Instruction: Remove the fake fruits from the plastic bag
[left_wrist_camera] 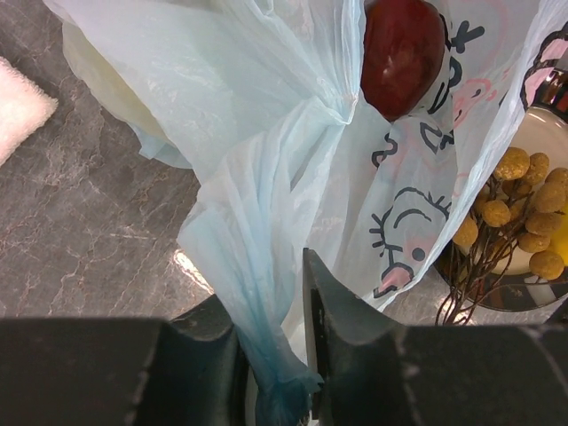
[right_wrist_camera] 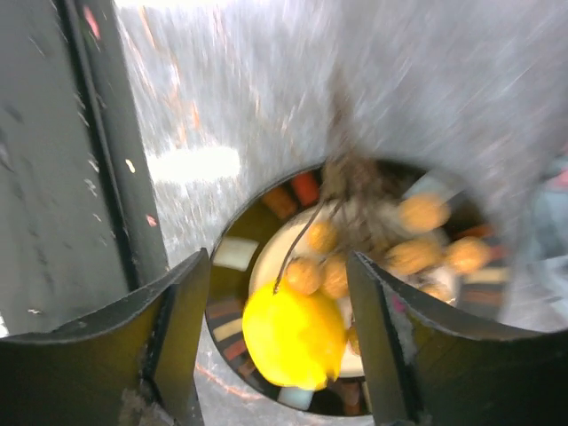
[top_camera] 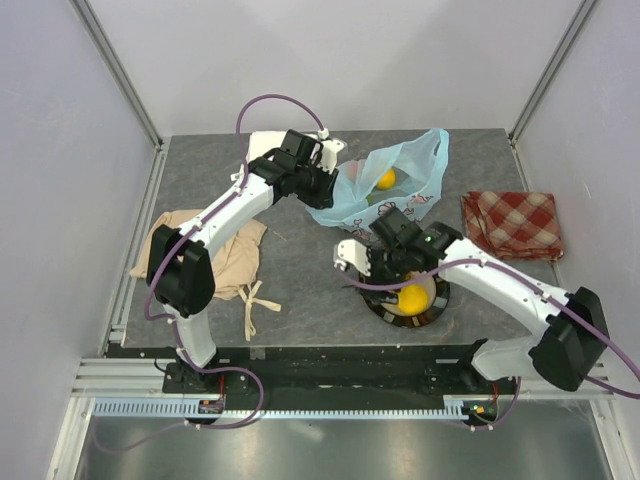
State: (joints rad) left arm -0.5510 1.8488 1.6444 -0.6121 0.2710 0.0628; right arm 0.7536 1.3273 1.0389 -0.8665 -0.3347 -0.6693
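Note:
The plastic bag [top_camera: 395, 190] lies at the back middle of the table, light blue with a pink and dark print. A yellow fruit [top_camera: 386, 179] shows inside it. My left gripper [top_camera: 335, 186] is part open around a bunched edge of the bag [left_wrist_camera: 266, 177]. A dark-red apple [left_wrist_camera: 401, 53] shows through the film. My right gripper [top_camera: 398, 272] hangs open over a dark-rimmed plate [top_camera: 440, 300]. On the plate [right_wrist_camera: 232, 253] lie a yellow lemon [right_wrist_camera: 293, 337] and a tan berry cluster [right_wrist_camera: 390, 240]. Nothing sits between the right fingers [right_wrist_camera: 182, 311].
A beige cloth [top_camera: 225, 255] with ties lies at the left. A red checked cloth [top_camera: 512, 224] lies at the right. A folded white cloth [top_camera: 262, 143] sits behind the left arm. The berry cluster [left_wrist_camera: 519, 213] on the plate is close beside the bag.

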